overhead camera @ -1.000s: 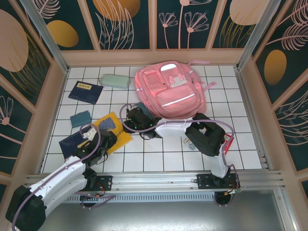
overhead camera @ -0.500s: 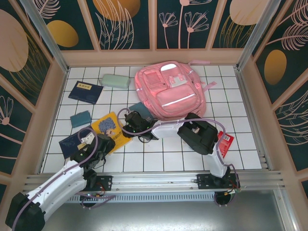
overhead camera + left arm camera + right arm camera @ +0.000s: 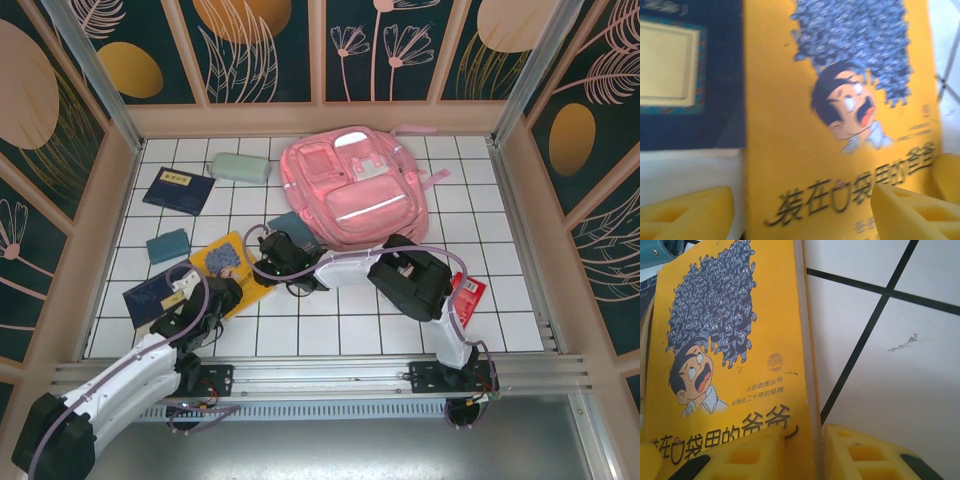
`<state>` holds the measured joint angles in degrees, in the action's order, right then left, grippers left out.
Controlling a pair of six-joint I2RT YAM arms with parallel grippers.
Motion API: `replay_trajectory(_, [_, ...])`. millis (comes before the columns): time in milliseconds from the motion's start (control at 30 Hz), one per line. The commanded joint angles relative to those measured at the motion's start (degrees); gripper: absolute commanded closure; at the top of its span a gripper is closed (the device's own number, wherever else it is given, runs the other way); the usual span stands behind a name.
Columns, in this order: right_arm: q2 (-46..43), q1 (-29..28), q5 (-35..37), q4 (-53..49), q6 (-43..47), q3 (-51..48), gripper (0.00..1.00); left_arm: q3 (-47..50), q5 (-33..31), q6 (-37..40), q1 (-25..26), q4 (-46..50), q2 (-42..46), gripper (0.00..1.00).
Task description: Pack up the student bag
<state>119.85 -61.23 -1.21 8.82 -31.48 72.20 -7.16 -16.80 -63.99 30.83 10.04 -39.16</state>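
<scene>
The student bag (image 3: 350, 195), a big pink backpack, lies at the back middle of the tiled floor. A yellow picture book (image 3: 232, 268) lies in front of it to the left, partly over a navy book (image 3: 148, 298). My right gripper (image 3: 270, 262) is at the yellow book's right edge. In the right wrist view its fingers (image 3: 747, 455) press that edge of the yellow book (image 3: 735, 355) from both sides, right gripper (image 3: 807, 455) shut on it. My left gripper (image 3: 213, 300) hovers open over the book's near end. The left gripper (image 3: 800, 215) has its yellow pads (image 3: 687, 212) spread wide above the cover (image 3: 805, 150).
A mint-green pencil case (image 3: 240, 168) and a second navy book (image 3: 178, 190) lie at the back left, a teal pouch (image 3: 167, 246) left of the yellow book. A teal item (image 3: 292, 225) sits against the bag. A red packet (image 3: 467, 297) lies right, behind the right arm.
The right arm came down and its jaws narrowed onto the yellow book's edge. The left gripper drew back a little, then came forward over the book again.
</scene>
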Motion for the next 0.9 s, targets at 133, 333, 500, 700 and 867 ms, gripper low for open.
replay_trajectory(133, [1.35, -0.65, -3.04, 0.71, -1.34, -1.02, 0.72, 9.1, 18.81, 0.0, 0.49, -29.2, 10.44, 0.33])
replay_trajectory(333, [0.87, -0.47, -3.71, 1.29, -1.56, -1.38, 0.72, 10.58, 20.08, 0.22, 0.48, -30.04, 14.92, 0.32])
replay_trajectory(500, [0.73, -0.5, -4.31, 1.79, -1.74, -1.64, 0.73, 10.16, 21.19, 1.28, 0.47, -32.07, 12.78, 0.36])
replay_trajectory(700, [0.33, -0.39, -3.82, 1.65, -1.96, -1.97, 0.73, 7.55, 20.02, 2.05, 0.47, -28.85, 7.8, 0.49])
replay_trajectory(867, [-0.39, -0.39, -2.92, 1.58, -1.91, -2.6, 0.71, 5.18, 16.53, 2.09, 0.53, -19.4, 7.04, 0.28])
